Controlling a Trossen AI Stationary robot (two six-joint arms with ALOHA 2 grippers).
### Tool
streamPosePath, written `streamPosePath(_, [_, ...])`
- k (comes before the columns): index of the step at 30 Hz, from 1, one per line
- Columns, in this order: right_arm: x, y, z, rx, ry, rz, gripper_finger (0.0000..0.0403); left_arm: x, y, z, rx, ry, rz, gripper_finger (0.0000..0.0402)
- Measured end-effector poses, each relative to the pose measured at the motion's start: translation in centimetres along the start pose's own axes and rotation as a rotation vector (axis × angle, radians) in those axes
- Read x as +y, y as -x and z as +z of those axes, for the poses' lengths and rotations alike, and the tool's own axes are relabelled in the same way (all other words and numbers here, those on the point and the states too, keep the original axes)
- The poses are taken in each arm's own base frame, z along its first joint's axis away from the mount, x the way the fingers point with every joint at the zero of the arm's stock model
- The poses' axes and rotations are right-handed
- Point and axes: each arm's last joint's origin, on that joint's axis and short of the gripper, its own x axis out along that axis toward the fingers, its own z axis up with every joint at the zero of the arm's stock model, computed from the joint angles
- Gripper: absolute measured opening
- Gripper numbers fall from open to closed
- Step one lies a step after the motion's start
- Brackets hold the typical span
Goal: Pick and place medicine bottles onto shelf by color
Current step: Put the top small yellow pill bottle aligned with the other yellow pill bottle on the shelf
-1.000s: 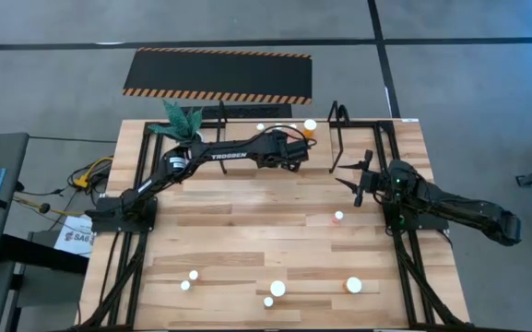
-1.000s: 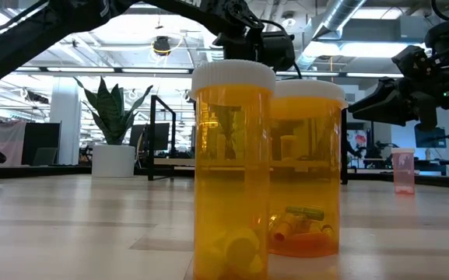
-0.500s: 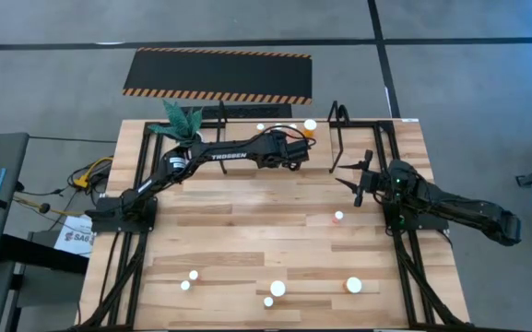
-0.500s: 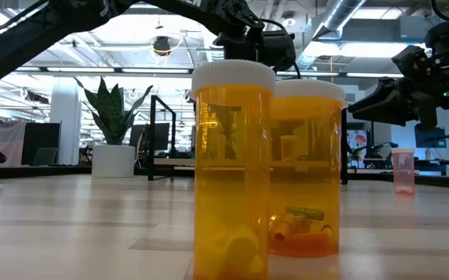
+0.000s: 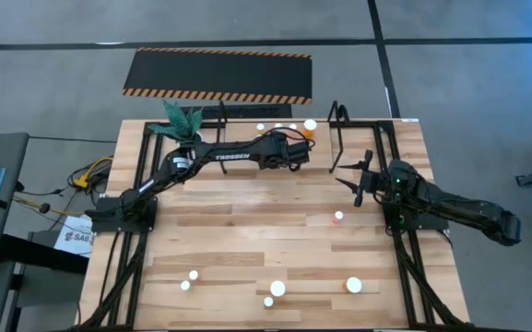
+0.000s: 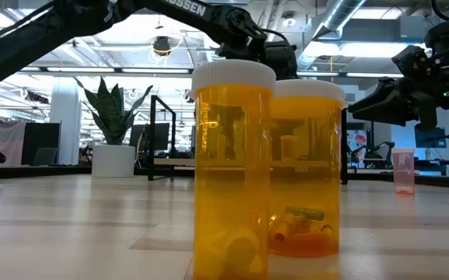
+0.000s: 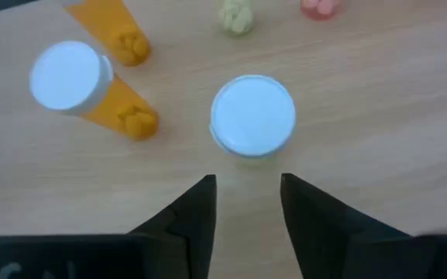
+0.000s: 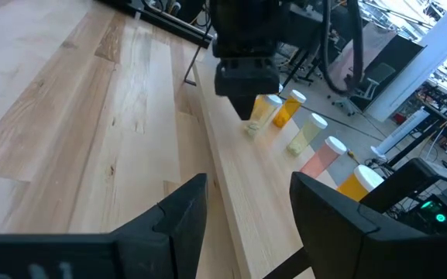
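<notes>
Several small white-capped medicine bottles stand in a row [image 5: 284,126] on the shelf [image 5: 337,120], a low black frame at the table's far edge. My left gripper [image 7: 248,209] hangs above that row with its fingers pointing down. They stand a little apart, empty, just clear of an upright white-capped bottle [image 7: 252,116]. Two orange bottles [image 7: 91,89] stand beside it. My right gripper [image 5: 358,177] waits open and empty at the table's right. More bottles [image 5: 277,289] stand near the front edge, and one [image 5: 338,217] right of centre.
A potted plant [image 5: 181,123] stands at the shelf's left end. A black hazard-striped mat [image 5: 218,74] lies on the floor beyond the table. Two large orange bottles [image 6: 232,167] stand close to the low camera, and a pink one [image 6: 403,171] farther right. Bare wood lies at mid-table.
My left arm has sunk a little, its fingers closing partway, over the shelf's row of bottles. My right arm and the bottles have kept still.
</notes>
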Motion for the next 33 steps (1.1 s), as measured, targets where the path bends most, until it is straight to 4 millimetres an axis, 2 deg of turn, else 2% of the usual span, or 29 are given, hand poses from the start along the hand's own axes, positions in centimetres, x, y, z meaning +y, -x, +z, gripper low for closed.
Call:
streamPosePath(18, [0.0, 0.0, 0.0, 0.0, 0.0, 0.0, 0.0207, -0.2, -0.7, 0.9, -0.07, 0.052, -0.015, 0.0085])
streamPosePath(25, [0.0, 0.0, 0.0, 0.0, 0.0, 0.0, 0.0207, -0.3, -1.9, 0.7, -0.056, 0.044, -0.001, 0.0082])
streamPosePath(33, [0.0, 0.0, 0.0, 0.0, 0.0, 0.0, 0.0207, -0.2, -2.1, 1.4, -0.076, 0.057, -0.01, 0.0082])
